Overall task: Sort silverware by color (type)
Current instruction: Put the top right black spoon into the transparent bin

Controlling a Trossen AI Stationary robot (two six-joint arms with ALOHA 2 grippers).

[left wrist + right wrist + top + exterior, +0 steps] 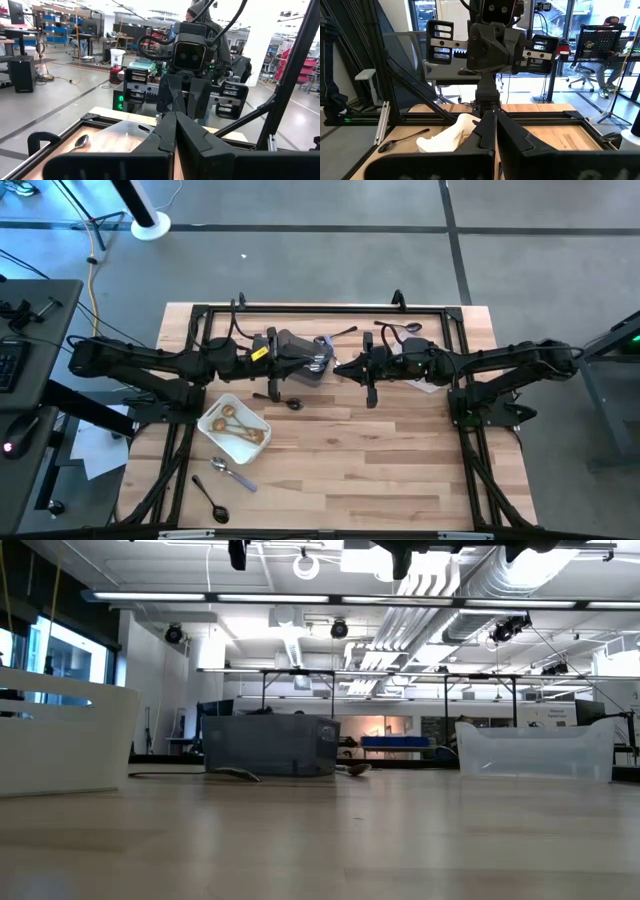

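Both the left end effector (322, 366) and right end effector (340, 368) hang closed and empty near the grey bin (298, 346), so picking up a spoon (292, 403) probably comes next.

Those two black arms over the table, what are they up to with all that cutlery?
Right now, neither arm is handling anything. The left gripper and right gripper hang shut, tip to tip, above the far middle of the table. The job is sorting silverware by colour. Gold spoons already lie in the white tray, and a grey bin sits under the left arm. A lilac-handled spoon and a black spoon lie loose near the front; more black pieces wait at the back.
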